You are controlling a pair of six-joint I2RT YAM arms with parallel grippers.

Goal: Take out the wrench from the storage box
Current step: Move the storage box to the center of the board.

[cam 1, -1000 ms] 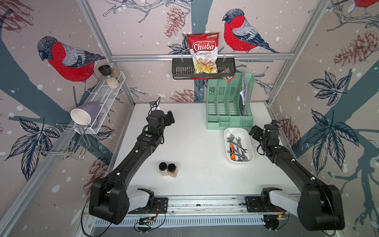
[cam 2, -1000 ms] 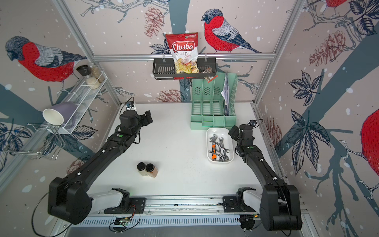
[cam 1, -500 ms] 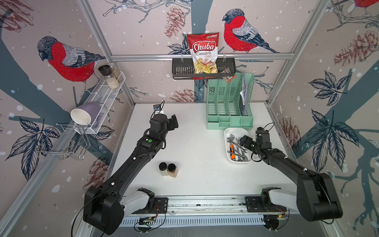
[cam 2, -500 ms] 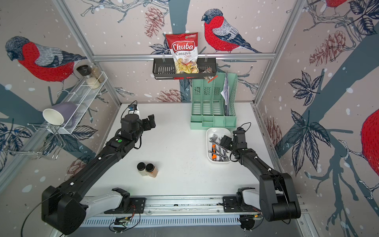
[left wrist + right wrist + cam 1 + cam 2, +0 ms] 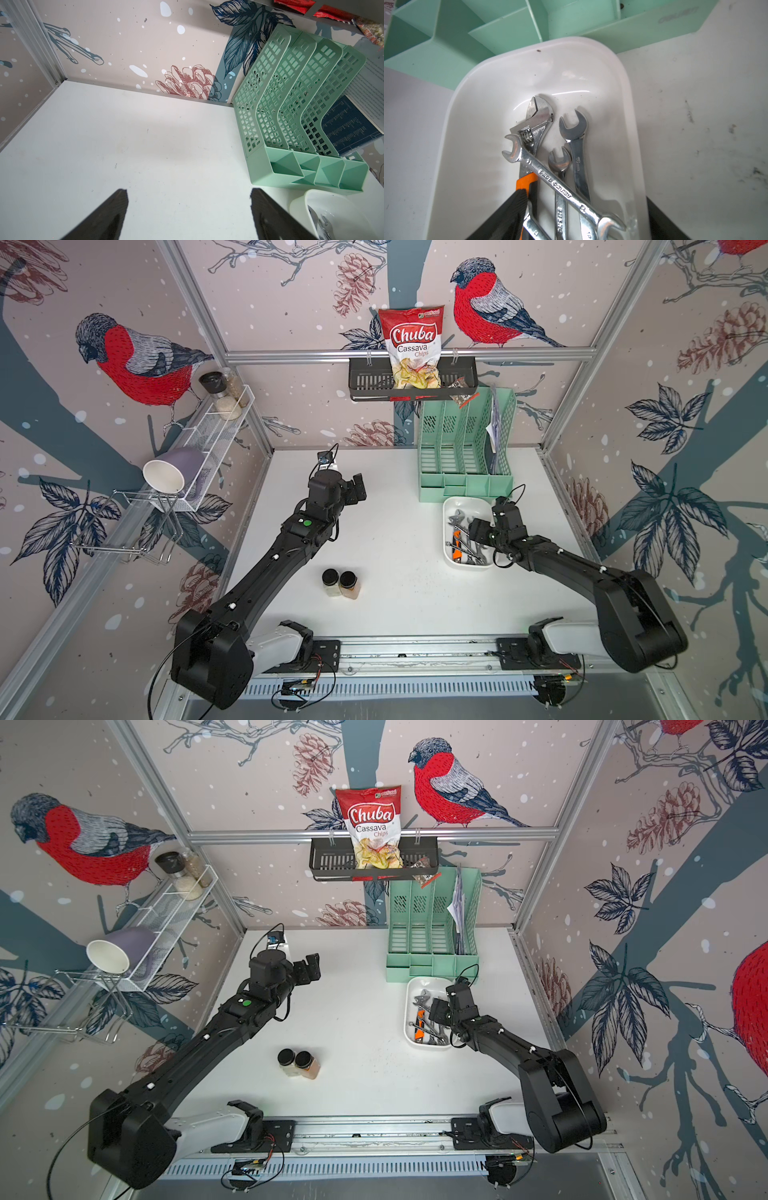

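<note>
Right claw (image 5: 585, 199): wide, straddling wrench, nearer.
Wrench (image 5: 556, 185): topmost in box (image 5: 477, 124), axis about 10-to-4.
Left claw (image 5: 189, 191): wide, empty, 9 o'clock.

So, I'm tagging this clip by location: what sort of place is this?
Probably a staged robot test cell, not a real workshop: wallpapered panels in an aluminium frame, two arms on a rail, and props like the storage box of wrenches and a chip bag.
</note>
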